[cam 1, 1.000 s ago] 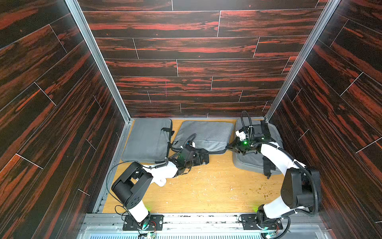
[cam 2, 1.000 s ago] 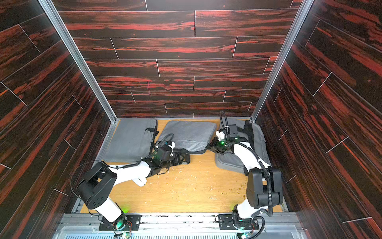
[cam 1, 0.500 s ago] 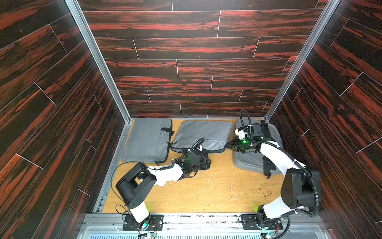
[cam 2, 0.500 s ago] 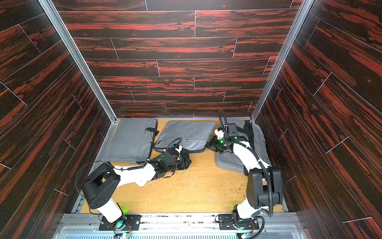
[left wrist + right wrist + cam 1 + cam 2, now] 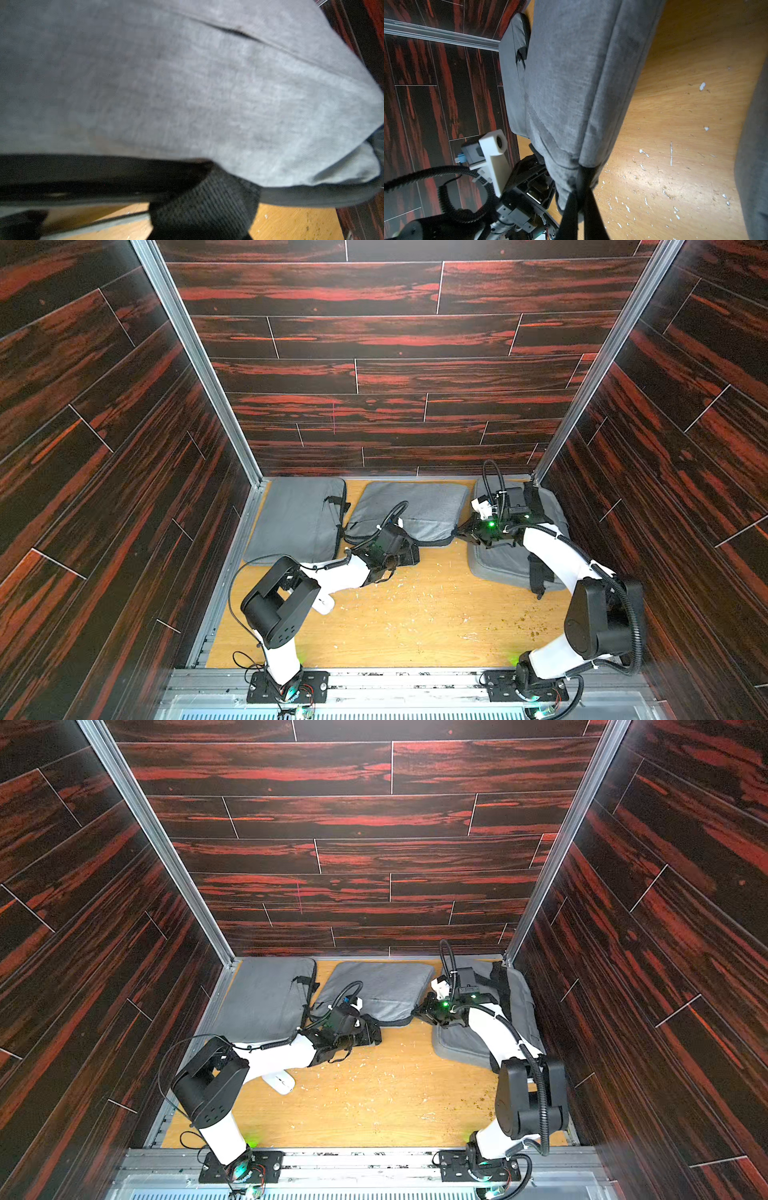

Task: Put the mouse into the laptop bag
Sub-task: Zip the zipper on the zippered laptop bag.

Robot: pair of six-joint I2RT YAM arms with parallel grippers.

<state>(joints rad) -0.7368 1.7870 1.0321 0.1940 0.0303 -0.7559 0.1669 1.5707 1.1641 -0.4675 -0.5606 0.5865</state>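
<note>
Now, left laptop bag point(image 5: 293, 514): lying flat at the back of the table point(image 5: 415, 622).
Mouse point(image 5: 281, 1082): white, on bare wood, partly under my left arm, outside every bag.
My left pincer point(image 5: 409, 552): at the near edge of the middle laptop bag point(image 5: 415, 506); apart or together, I cannot tell.
My right pincer point(image 5: 580, 187): clamped on that bag's near right corner.
Right laptop bag point(image 5: 498, 568): beneath my right arm.
</note>
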